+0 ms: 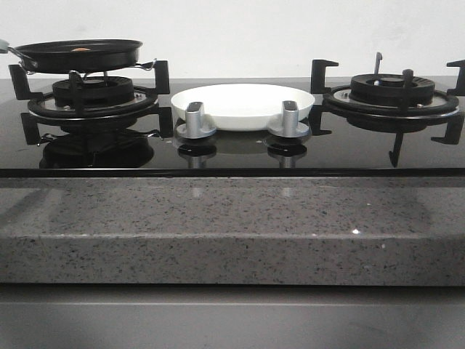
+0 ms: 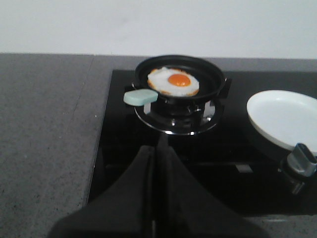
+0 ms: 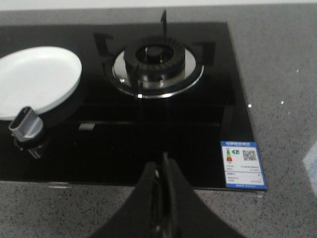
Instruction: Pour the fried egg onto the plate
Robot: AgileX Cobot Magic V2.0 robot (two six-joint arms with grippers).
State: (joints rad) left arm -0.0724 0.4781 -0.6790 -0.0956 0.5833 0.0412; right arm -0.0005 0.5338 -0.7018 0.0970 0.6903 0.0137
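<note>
Both grippers — left, right — pressed together, empty; tipping the frying pan short could drop the fried egg left of the plate.

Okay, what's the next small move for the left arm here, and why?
Probably open the left gripper and reach toward the pan's pale handle: its fingers are shut and empty, and the fried egg sits in the pan, while the plate is bare.

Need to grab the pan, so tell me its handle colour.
Pale mint green handle on the black pan; clearest in the left wrist view.
</note>
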